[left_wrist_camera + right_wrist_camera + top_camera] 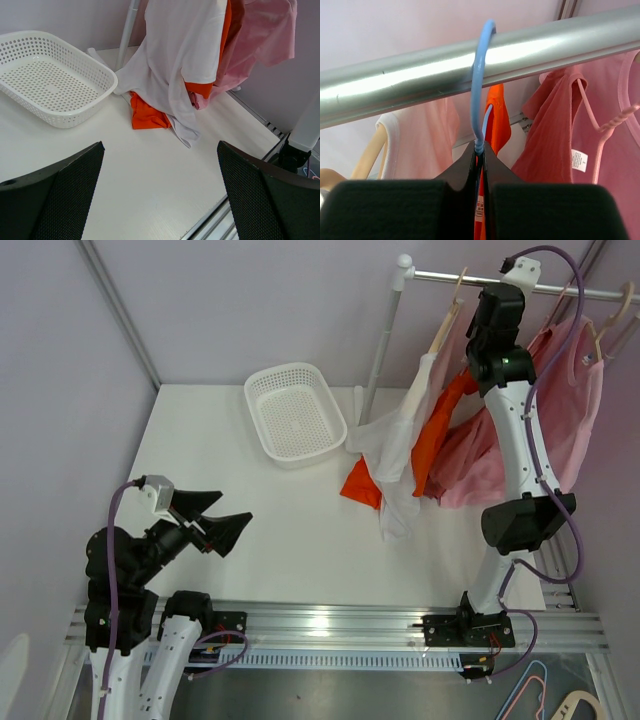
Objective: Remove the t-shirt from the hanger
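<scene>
Jaws of the right arm (515, 430) pinch the neck of a blue hanger (479, 75) hooked over the silver rail (395, 80) just above them, the orange t-shirt (498, 120) hanging below them, while jaws of the left arm (130, 560) stand spread wide above the white surface (150, 175).

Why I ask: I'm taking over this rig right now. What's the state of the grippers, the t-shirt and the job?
Right gripper: shut on the blue hanger just under its hook, which is on the rail.
Left gripper: open, holding nothing, high over the table, near left.
Orange t-shirt: on that hanger, lower end on the table.
Done: hanger gripped. Left: probably unhook it and pull the shirt off.
</scene>
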`<control>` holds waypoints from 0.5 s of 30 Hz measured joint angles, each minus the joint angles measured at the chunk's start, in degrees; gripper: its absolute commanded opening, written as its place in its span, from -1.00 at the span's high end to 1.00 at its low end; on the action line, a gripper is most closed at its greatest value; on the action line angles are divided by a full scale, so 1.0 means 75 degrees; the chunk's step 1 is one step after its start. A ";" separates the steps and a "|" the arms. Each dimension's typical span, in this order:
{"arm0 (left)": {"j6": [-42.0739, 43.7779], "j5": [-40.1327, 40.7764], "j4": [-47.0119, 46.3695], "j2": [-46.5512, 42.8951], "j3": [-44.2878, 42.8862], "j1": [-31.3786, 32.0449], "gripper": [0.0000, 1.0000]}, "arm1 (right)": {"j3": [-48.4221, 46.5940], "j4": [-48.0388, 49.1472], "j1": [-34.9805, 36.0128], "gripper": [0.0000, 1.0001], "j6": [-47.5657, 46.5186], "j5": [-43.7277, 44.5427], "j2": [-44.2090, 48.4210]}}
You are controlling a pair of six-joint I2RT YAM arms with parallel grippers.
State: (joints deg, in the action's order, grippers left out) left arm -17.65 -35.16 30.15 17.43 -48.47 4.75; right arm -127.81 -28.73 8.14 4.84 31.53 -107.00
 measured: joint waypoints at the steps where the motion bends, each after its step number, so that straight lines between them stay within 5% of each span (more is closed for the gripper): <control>1: 0.0020 0.0000 0.0000 -0.0006 0.0000 0.0000 -0.99 | -0.0026 0.0029 0.0000 1.00 0.0003 0.0026 -0.0029; 15: 0.0023 -0.0003 0.0000 -0.0029 0.0000 0.0000 -0.99 | -0.0204 -0.0224 0.0819 1.00 -0.0350 0.0149 0.0058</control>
State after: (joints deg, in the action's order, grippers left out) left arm -17.47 -35.18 30.15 17.21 -48.47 4.75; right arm -129.34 -30.41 14.28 2.22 32.64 -106.56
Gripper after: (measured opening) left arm 0.994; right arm 0.036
